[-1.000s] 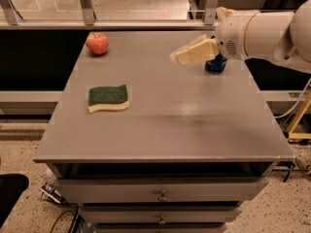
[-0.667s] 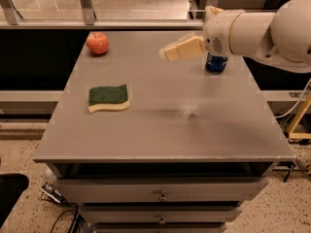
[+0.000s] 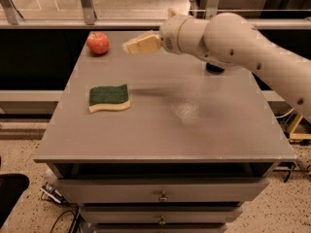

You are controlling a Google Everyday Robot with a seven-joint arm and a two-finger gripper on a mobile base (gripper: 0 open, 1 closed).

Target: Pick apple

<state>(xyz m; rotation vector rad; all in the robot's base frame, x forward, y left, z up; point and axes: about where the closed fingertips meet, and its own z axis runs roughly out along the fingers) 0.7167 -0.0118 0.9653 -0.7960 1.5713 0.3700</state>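
apple point(image 3: 97, 42): red-orange, upright on the far-left corner of the table point(image 3: 160, 135), close to both the back edge and the left edge. Nothing is touching it.
gripper point(image 3: 129, 45): beige and pointing left, it hangs above the far part of the tabletop, just right of the apple and about level with it. No contact with the apple.
gripper state: it is spread wide. It holds nothing that I can see.
arm point(image 3: 233, 38): white, comes in from the right edge of the view and crosses over the far-right corner of the table.
sponge point(image 3: 109, 97): green top, yellow base, lies flat near the left edge at mid depth, well apart from the apple.
blue object point(image 3: 215, 69): mostly hidden behind the arm at the far right, so any label is unreadable.
gap: a short strip of bare tabletop lies between the gripper tip and the apple.
open room: bare grey surface across the centre, front and right of the top.
back edge: a rail with metal posts point(image 3: 87, 4) runs right behind the apple.
below: drawers point(image 3: 163, 195) with small pulls under the front edge.
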